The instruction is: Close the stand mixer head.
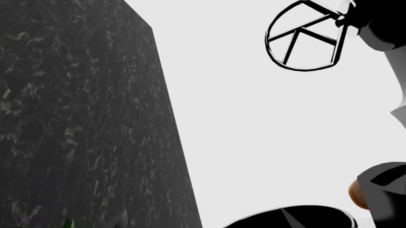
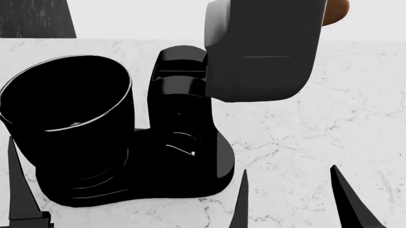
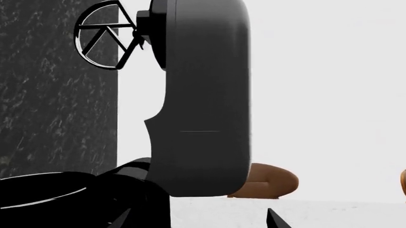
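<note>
The stand mixer head (image 2: 263,52) is a dark-grey rounded block with a thin seam, tilted up above the glossy black neck (image 2: 180,90). In the right wrist view the head (image 3: 206,104) stands upright with the wire whisk (image 3: 104,40) at its top end. The whisk also shows in the left wrist view (image 1: 304,35). My right gripper (image 2: 295,202) is open and empty, low in front of the mixer base and apart from the head. My left gripper (image 1: 206,221) is open and empty near the black bowl (image 2: 63,109); only one finger (image 2: 19,190) shows in the head view.
The mixer stands on a white marble counter (image 2: 330,133). A dark speckled panel (image 2: 35,19) rises behind the bowl. A brown rounded object (image 2: 336,12) lies behind the mixer head. The glossy base (image 2: 184,171) spreads under bowl and neck.
</note>
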`<state>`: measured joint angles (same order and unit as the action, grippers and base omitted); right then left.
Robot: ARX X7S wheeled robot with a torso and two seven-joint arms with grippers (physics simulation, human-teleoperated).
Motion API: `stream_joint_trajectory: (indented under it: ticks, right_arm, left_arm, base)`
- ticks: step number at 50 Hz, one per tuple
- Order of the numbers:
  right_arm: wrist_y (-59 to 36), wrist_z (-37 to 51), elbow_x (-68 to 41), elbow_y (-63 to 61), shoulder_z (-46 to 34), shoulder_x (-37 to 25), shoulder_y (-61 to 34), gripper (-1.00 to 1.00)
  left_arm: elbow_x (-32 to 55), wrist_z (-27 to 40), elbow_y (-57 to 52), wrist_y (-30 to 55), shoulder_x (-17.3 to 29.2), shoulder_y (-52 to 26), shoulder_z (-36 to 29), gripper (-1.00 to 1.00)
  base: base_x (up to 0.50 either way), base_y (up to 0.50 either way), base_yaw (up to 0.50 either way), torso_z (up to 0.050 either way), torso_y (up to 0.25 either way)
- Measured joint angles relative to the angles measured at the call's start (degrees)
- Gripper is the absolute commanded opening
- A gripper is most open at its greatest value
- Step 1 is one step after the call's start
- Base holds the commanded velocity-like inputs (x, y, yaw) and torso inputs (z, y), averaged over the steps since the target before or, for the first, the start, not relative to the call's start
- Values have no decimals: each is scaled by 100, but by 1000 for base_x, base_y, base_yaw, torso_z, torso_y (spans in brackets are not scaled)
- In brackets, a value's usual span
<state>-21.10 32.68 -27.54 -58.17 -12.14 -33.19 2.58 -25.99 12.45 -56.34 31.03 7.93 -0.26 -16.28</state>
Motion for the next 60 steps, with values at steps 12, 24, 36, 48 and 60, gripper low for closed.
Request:
stream_joint_trajectory:
  ticks: [12,24,36,48,60]
  right_arm:
    - [-22,515,-578,-55,61,-368,-150,100]
    - [1340,2316,-2350,-133,226,-2697,-261,100]
    - [1886,3218,-4525,195,1503,-4618,-404,100]
    - [439,3386,-6034,1167,1619,-4600,-1732,100]
    - [-2046,3547,-6478,2489,80,-3098,-5194,100]
  left_arm:
    - [17,13,-55,47,23,2,-22,100]
    - [56,7,-116,62,46,40,-18,100]
    - [80,-10,-181,54,56,74,33,100]
    - [35,-59,-223,49,23,90,38,100]
    - [-10,-134,-245,39,-34,94,71,100]
  base:
    - [0,0,0,0,0]
    - [0,0,0,0,0]
    - [0,0,0,0,0]
    - [0,0,0,0,0]
    - [0,0,0,0,0]
